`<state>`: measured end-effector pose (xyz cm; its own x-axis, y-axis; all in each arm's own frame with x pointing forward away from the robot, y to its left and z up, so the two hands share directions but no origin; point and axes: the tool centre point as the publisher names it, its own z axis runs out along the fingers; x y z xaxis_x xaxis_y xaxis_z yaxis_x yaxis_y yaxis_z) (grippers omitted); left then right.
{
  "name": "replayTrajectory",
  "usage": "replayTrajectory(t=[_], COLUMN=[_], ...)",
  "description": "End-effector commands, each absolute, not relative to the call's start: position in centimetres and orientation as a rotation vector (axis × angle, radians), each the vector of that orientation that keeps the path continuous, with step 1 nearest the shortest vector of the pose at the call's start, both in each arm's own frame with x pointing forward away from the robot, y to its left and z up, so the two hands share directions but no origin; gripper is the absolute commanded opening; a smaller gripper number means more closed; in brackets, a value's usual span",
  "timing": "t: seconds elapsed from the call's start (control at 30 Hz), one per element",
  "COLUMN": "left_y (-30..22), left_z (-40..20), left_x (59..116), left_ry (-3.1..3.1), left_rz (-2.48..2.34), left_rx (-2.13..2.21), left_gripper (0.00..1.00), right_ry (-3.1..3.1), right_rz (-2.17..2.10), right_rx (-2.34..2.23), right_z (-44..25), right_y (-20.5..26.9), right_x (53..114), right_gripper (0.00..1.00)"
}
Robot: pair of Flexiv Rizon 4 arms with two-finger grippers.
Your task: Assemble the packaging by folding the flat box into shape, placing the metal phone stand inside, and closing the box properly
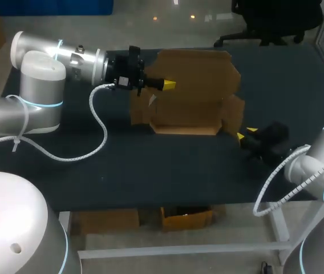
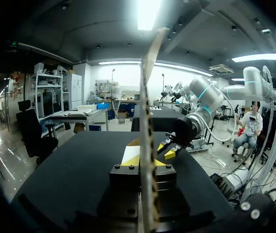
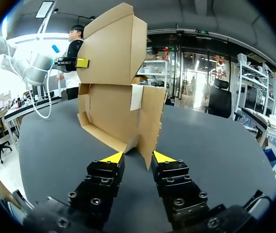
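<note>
A brown cardboard box (image 1: 193,85) stands half folded at the middle of the table, its tall back panel upright and its lower flaps spread on the mat. My left gripper (image 1: 169,85) is shut on the left edge of that panel, which runs edge-on between its fingers in the left wrist view (image 2: 145,161). My right gripper (image 1: 243,134) is low at the box's right front corner. In the right wrist view it (image 3: 138,157) stands open, with the side flap's (image 3: 150,121) lower corner between its fingers and a gap only on the left.
The dark table mat (image 1: 150,165) spreads in front of the box. A white coiled cable (image 1: 99,128) hangs from my left arm down to the mat at the left. My right arm's cable (image 1: 276,182) loops off the table's right front edge.
</note>
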<state>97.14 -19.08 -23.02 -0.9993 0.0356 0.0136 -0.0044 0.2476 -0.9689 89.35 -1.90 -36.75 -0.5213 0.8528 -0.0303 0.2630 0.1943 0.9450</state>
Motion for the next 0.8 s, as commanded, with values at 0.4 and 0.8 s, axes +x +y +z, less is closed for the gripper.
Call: replayTrajectory(t=[0.4, 0.8], left_y=[-19.2, -19.2], left_z=[-23.3, -23.3], left_x=[97.1, 97.1], left_ry=[-2.455, -2.455], left_rz=[1.908, 1.908], left_rx=[-0.031, -0.031], left_gripper=[0.0, 0.0], right_ry=[1.994, 1.99], right_rz=[1.404, 1.417], right_rx=[0.938, 0.923], right_z=[-35.4, -34.7], right_y=[-3.8, -5.9], right_x=[88.3, 87.4], right_gripper=[0.35, 0.34])
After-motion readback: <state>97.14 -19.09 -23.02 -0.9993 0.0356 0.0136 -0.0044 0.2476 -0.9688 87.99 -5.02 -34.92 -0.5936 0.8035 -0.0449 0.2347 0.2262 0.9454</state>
